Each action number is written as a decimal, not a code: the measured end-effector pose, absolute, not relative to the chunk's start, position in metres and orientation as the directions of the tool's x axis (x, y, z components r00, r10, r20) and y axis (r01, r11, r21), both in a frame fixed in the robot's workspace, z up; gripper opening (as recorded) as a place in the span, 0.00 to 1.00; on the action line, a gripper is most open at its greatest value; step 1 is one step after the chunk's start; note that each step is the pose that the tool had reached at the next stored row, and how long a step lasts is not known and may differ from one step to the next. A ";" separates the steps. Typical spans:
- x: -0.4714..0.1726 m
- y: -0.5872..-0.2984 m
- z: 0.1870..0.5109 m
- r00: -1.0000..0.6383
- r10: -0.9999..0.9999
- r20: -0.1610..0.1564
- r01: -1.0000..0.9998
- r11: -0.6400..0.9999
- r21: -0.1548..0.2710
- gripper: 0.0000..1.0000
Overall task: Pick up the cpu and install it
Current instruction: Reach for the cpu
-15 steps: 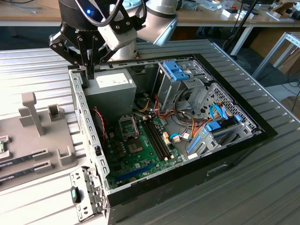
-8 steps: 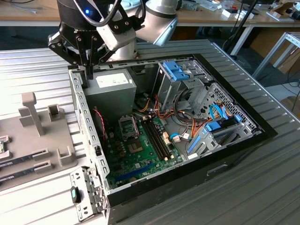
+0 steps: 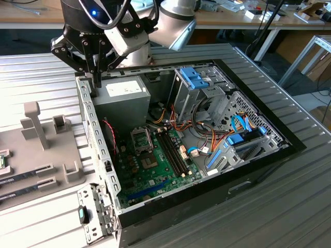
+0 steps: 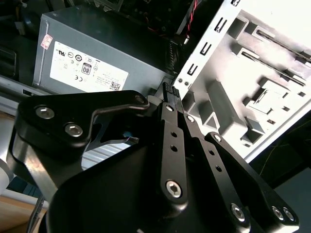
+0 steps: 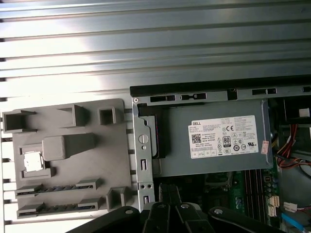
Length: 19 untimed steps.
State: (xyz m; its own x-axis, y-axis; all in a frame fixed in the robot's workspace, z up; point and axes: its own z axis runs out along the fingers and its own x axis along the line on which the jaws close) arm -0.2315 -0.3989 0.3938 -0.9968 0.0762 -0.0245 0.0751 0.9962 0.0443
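Note:
The cpu (image 5: 32, 161) is a small silvery square lying in a pocket of the grey fixture plate (image 5: 77, 160), beside the open computer case. My gripper (image 3: 96, 81) hangs over the case's rear corner, above the metal side rail (image 3: 92, 119) and well apart from the cpu. Its black fingers (image 4: 166, 104) are pressed together with nothing between them, so it is shut. The gripper (image 5: 169, 193) points down at the rail in the first wrist view. Inside the case, the motherboard's cpu socket (image 3: 140, 138) lies open and dark.
A grey power supply (image 3: 121, 98) fills the case's rear corner next to the gripper. Memory sticks (image 3: 26, 175) lie in the fixture's slots. Drive bays with blue clips (image 3: 194, 77) and loose cables (image 3: 207, 139) crowd the case's far side. Ribbed metal table (image 3: 289, 196) surrounds everything.

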 end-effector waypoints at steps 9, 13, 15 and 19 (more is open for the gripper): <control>-0.234 -0.399 0.394 -0.997 0.076 -0.024 0.075 0.996 0.044 0.11; -0.236 -0.399 0.394 -0.997 0.076 -0.024 0.075 0.996 0.044 0.11; -0.236 -0.399 0.394 -0.997 0.076 -0.024 0.075 0.996 0.044 0.11; -0.238 -0.399 0.394 -0.997 0.076 -0.024 0.075 0.996 0.044 0.11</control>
